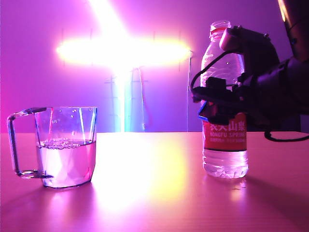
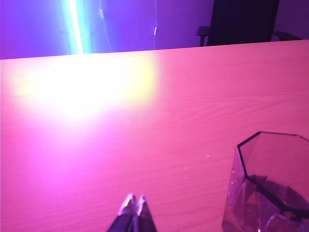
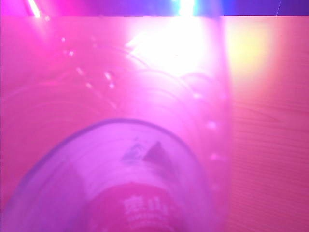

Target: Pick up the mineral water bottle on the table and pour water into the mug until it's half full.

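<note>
Mineral water bottle (image 1: 225, 145) stood upright on the table (image 1: 154, 193), long axis vertical, open neck up, base near the front edge toward the right end; label faced forward. Mug (image 1: 65, 147) upright toward the left end, well apart from the bottle, handle pointing left, water (image 1: 65, 162) about halfway up. Right gripper (image 1: 217, 104) sat at the bottle's mid-body, dark against the glare; fingers wrapped the label's top, clamped on it. Right wrist view was filled by blurred bottle wall; fingertips not visible there. Left gripper (image 2: 134, 205) hovered low over bare table, tips pressed together, mug rim (image 2: 275, 159) just beside, cut off at frame edge.
</note>
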Action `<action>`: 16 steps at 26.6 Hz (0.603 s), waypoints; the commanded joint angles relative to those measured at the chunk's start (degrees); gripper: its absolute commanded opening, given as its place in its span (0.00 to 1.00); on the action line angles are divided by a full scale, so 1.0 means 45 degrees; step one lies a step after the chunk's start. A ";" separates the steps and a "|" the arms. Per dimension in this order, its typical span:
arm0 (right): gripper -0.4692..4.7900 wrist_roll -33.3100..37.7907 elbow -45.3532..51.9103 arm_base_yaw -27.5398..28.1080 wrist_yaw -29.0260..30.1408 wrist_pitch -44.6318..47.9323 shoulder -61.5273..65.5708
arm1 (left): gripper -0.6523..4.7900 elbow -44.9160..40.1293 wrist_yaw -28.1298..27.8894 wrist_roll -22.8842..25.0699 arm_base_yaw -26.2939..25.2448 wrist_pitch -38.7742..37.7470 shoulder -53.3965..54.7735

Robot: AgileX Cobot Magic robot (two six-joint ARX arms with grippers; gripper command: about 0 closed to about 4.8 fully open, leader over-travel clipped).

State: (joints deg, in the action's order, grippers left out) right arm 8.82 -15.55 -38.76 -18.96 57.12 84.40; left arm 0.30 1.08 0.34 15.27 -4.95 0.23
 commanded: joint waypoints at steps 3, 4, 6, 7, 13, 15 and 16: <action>0.67 0.0058 0.0185 -0.0019 0.0019 0.0019 -0.0063 | 0.12 0.0049 0.0049 -0.0034 0.0010 0.0170 0.0019; 0.80 0.0063 0.0248 -0.0044 0.0019 0.0068 -0.0063 | 0.12 0.0049 0.0049 -0.0034 0.0010 0.0165 0.0019; 0.83 0.0092 0.0505 -0.0102 0.0019 0.0335 -0.0068 | 0.12 0.0049 0.0049 -0.0034 0.0010 0.0165 0.0019; 0.89 0.0257 0.0743 -0.0117 0.0019 0.0520 -0.0073 | 0.12 0.0049 0.0049 -0.0034 0.0010 0.0165 0.0019; 1.00 0.0763 0.2035 -0.0403 0.0253 0.2176 -0.0287 | 0.12 0.0049 0.0049 -0.0034 0.0010 0.0170 0.0019; 1.00 0.0758 0.2618 -0.0835 0.0243 0.2871 -0.0593 | 0.12 0.0049 0.0049 -0.0034 0.0005 0.0170 0.0019; 1.00 0.0758 0.2778 -0.0981 0.0194 0.3075 -0.0695 | 0.12 0.0049 0.0049 -0.0034 0.0005 0.0165 0.0019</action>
State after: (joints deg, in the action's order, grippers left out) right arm 12.03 -3.95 -42.26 -17.93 67.16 82.21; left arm 0.30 1.10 0.34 15.27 -4.95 0.23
